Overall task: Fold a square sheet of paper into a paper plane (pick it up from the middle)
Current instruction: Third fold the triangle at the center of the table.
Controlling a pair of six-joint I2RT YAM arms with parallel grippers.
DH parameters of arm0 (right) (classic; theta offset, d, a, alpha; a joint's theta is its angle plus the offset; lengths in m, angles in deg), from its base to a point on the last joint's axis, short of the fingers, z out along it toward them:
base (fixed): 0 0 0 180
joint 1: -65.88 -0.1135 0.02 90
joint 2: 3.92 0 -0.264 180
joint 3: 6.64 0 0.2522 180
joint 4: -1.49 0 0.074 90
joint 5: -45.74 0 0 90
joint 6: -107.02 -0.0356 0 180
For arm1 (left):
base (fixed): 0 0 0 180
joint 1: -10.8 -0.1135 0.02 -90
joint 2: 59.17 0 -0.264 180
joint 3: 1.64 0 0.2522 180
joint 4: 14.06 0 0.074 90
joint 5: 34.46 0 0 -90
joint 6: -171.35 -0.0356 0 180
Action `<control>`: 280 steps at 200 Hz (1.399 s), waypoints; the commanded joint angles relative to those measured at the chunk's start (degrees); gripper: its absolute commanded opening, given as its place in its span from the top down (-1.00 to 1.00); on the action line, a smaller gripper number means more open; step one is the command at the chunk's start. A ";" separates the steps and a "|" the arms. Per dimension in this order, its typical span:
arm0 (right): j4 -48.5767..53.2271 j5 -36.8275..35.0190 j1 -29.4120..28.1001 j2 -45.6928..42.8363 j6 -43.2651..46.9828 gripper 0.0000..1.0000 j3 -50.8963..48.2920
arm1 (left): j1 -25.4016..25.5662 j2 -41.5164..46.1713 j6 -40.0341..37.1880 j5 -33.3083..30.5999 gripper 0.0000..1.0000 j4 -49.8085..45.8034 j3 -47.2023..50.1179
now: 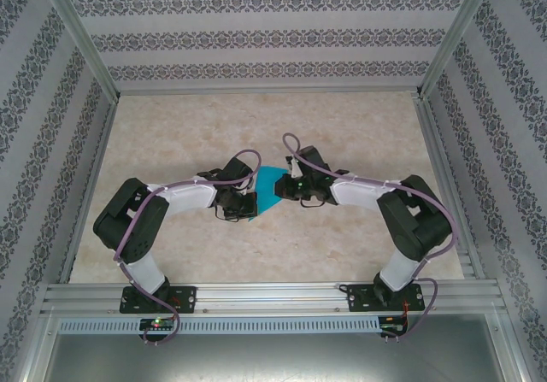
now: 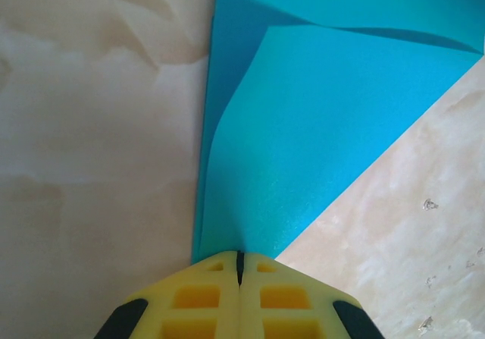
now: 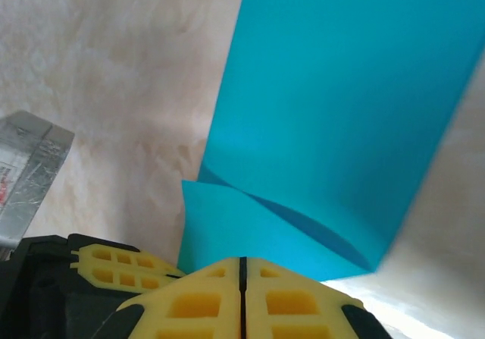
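The thin teal-blue sheet of paper sits part-folded near the middle of the beige marbled surface. Its ends are hidden under both claws, and one flap curls over. The left claw is closed, pinching the sheet's narrow corner. The right claw is closed too; the sheet's edge vanishes behind its yellow tips, but it isn't gripping the sheet.

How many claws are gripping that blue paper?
1. The left gripper is shut on the paper at its left side. The right gripper is shut above its right side, mid-table, holding no paper.
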 commanded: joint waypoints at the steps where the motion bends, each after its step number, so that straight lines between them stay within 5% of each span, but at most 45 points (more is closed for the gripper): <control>1: -2.02 1.13 -1.92 4.27 -2.31 0.86 2.52 | -1.31 -2.99 -1.93 -4.08 1.00 -7.95 1.69; 60: 0.51 2.61 -1.66 9.25 -1.84 0.91 4.90 | -1.31 -3.63 -1.81 -4.04 1.00 -9.39 1.22; 127: 9.09 -1.38 10.48 1.04 8.13 0.94 0.81 | -1.31 -2.15 -1.25 -5.63 1.00 -10.07 2.48; 161: 8.68 0.71 7.72 -2.85 7.87 0.93 2.93 | -1.31 0.54 -1.27 -6.32 1.00 -6.49 3.29; 227: 2.72 8.48 -2.23 5.06 1.13 0.98 5.83 | -1.31 1.91 -1.23 -4.14 1.00 -1.22 5.23; 280: 1.25 7.62 -2.73 10.60 -2.17 1.00 5.24 | -1.31 3.11 -1.75 -3.13 1.00 0.40 4.21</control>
